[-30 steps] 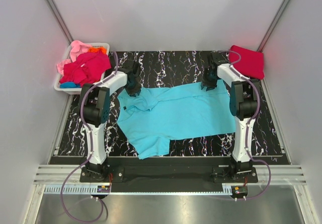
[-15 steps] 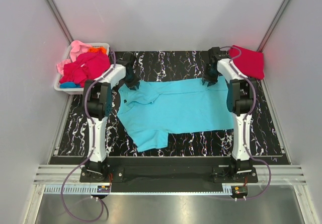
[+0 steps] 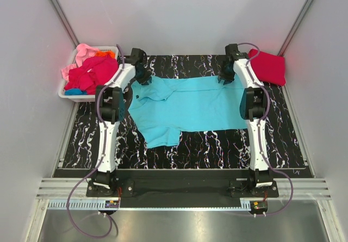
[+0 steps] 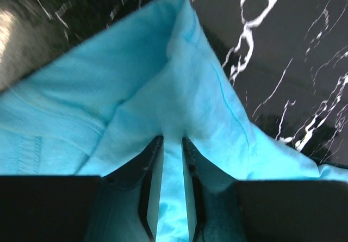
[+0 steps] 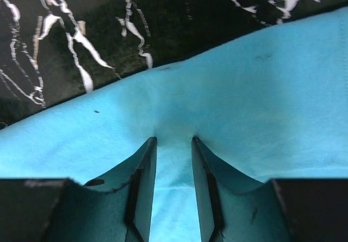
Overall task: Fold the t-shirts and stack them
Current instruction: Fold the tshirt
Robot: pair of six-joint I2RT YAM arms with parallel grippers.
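Parted jaws on both grippers press on turquoise cloth: left gripper (image 4: pixel 169 144) presses on the shirt's far-left edge, right gripper (image 5: pixel 174 144) its far-right edge. Table (image 3: pixel 217 149): turquoise t-shirt (image 3: pixel 190 109) now lies on its far half, dragged away from the near edge over the last second, and is flatter. Judged: spreading nearly done, first fold next. Folded red t-shirt (image 3: pixel 269 65) sits at the table's far-right corner.

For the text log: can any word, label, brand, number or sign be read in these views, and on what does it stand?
None can be read.
The turquoise t-shirt, red t-shirt and white basket show no print.
A small dark mark near the turquoise collar is too small to read.
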